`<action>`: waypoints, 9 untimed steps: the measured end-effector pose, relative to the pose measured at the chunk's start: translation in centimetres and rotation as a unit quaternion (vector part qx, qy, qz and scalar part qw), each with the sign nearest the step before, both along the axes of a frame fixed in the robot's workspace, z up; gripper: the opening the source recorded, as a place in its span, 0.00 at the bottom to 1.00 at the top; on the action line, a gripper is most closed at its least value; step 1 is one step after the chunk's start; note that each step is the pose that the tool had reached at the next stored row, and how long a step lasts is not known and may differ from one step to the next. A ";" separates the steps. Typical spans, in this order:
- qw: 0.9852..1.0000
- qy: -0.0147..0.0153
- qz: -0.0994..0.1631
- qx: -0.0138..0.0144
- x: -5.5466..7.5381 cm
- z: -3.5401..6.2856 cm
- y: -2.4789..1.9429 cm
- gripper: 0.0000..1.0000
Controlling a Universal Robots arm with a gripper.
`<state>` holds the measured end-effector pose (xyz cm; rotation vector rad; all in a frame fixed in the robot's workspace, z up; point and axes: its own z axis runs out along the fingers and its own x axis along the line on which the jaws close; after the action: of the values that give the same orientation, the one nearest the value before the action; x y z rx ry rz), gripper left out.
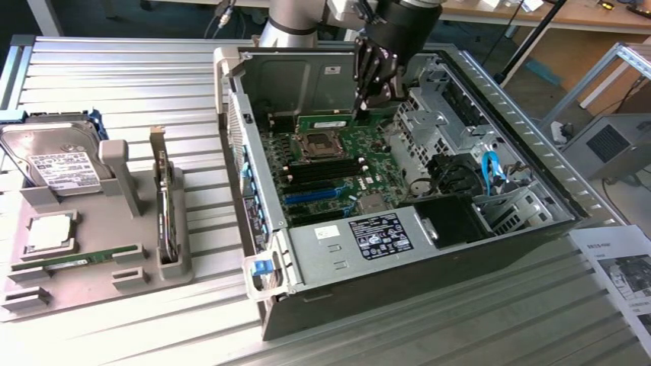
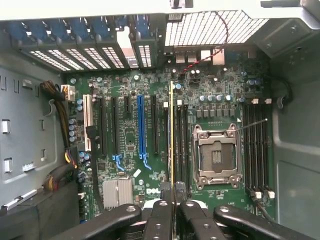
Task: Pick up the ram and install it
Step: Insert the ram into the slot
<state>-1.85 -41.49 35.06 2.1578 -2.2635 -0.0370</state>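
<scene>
Over the motherboard [image 2: 131, 137], gripper [image 2: 173, 196] clamping ram [image 2: 172, 135]

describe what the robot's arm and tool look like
The arm is a smooth silver-grey tube that ends in a black cylindrical wrist section. The tool is all black: two fingers built of jointed metal links with round pivot pins, narrowing to slim tips. No markings can be made out on either.

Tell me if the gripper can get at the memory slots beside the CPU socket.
Probably yes: the case is open, and the gripper, jaws shut on the ram, hangs right over those empty slots with nothing between.
</scene>
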 end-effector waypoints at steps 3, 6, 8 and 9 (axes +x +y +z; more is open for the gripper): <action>1.000 0.000 0.000 0.000 0.0 -0.17 0.00 0.12; 1.000 0.000 0.000 0.000 0.0 -0.33 0.00 0.12; 1.000 0.000 0.000 0.000 0.0 -0.68 0.00 0.12; 1.000 0.000 0.000 0.000 0.0 -1.15 0.00 0.12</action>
<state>-1.85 -41.49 33.91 2.1576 -2.2632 -0.0364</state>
